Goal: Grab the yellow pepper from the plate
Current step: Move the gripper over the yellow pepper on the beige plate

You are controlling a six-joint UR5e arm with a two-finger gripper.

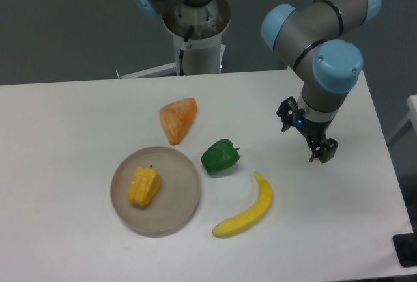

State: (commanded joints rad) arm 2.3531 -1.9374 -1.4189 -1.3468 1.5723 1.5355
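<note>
The yellow pepper (pixel 144 186), small and lumpy with a tiny dark stem, lies on the left half of the round beige-grey plate (pixel 179 194) at the table's front left. My gripper (pixel 322 152) hangs over the right side of the table, far to the right of the plate and well above the tabletop. Its short dark fingers point down, stand wide apart and hold nothing.
A green pepper (pixel 219 155) sits just right of the plate. A yellow banana (pixel 249 211) lies in front of it, and an orange wedge-shaped piece (pixel 178 119) lies behind the plate. The arm's base (pixel 195 28) stands at the table's far edge.
</note>
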